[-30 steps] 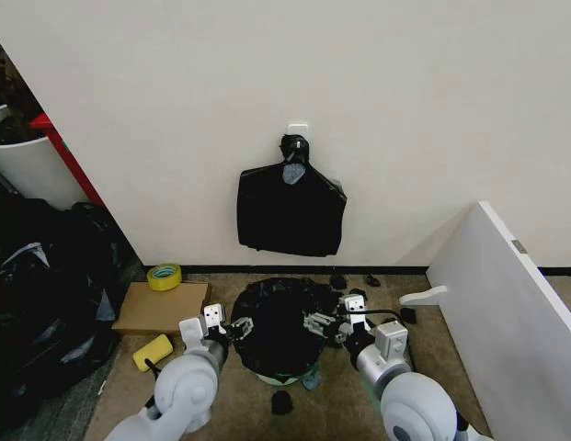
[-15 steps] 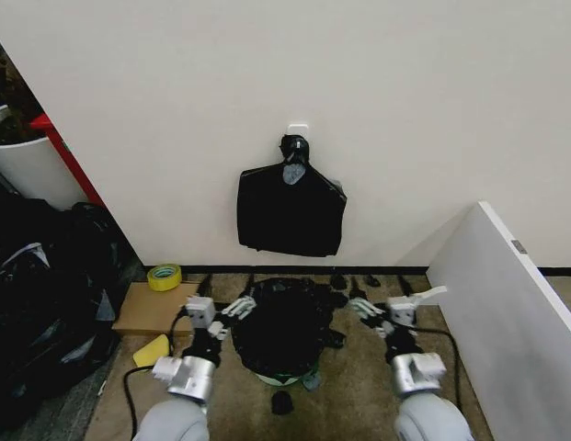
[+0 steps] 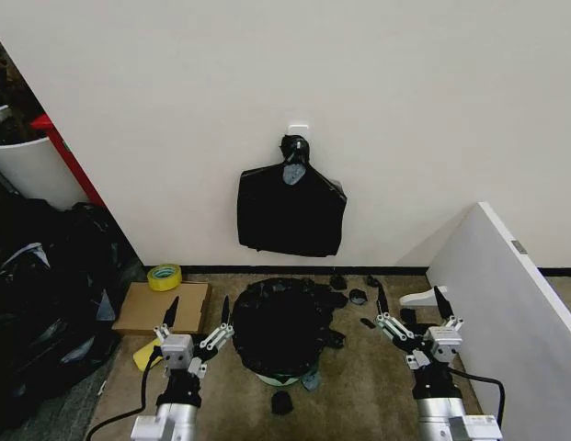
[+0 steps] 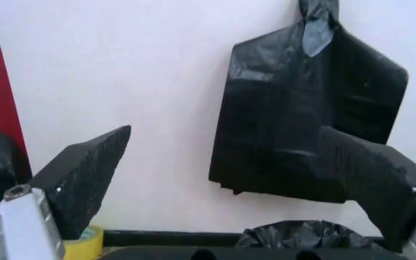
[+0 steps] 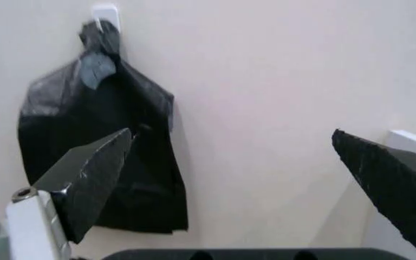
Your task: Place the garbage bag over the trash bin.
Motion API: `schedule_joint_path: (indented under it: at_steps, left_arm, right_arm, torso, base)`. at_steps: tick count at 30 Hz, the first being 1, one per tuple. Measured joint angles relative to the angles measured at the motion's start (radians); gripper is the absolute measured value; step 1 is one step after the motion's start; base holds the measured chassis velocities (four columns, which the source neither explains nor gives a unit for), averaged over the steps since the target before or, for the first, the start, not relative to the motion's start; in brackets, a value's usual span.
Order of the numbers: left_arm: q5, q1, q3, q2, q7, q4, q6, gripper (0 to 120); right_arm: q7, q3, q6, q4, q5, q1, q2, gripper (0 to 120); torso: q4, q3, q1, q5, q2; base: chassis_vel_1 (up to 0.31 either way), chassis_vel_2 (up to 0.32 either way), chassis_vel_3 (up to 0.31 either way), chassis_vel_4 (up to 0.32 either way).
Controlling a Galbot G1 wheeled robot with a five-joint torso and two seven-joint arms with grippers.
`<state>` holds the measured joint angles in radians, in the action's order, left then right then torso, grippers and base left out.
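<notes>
From the robot's head, the camera looks forward and down at the wall, with the left gripper and right gripper at the frame's lower edge, fingers spread and pointing at the wall. Each wrist camera sits just behind its own gripper, looking out between the parted fingers, low and closer in. All three views share the knotted bundle of black bags hanging ahead of both grippers.
</notes>
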<state>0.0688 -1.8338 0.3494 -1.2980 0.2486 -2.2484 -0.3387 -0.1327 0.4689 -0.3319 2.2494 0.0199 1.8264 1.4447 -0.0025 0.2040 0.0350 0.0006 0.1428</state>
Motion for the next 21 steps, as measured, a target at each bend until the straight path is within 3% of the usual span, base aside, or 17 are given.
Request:
schedule_joint_path:
  at_steps: [21]
  left_arm:
    - [0.002,-0.008,-0.002,0.005,-0.013,-0.004,-0.024,100]
  right_arm:
    - [-0.011,0.006,-0.020,-0.029,-0.019,-0.002,0.003,100]
  torso:
    - [-0.0001,0.000,0.000,-0.0001,0.000]
  base:
    - [0.000,0.000,0.000,0.000]
